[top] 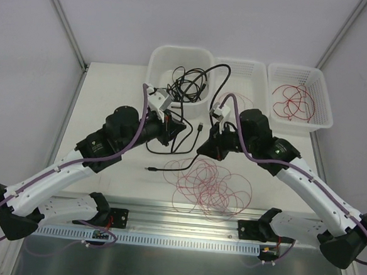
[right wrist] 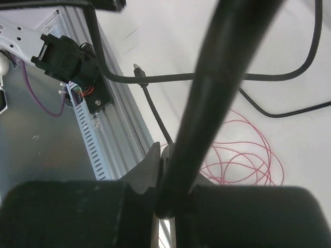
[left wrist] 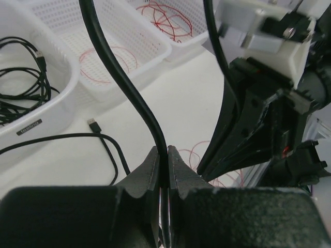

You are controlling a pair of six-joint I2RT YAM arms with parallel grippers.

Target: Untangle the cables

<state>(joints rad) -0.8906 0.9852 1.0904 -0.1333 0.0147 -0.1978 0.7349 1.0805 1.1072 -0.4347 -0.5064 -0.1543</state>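
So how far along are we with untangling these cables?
Partway, I'd say. Looks done: some black cables sit in the white bin, red wires in the far-right basket. In hand: left hand and right hand are each shut on raised black cable. Left: the red loops and a plugged black lead lying on the table.

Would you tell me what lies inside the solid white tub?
A tangle of black cables sits in the tub; the one arcing over its rim is held between the two hands. Whatever lies beneath the tangle is hidden.
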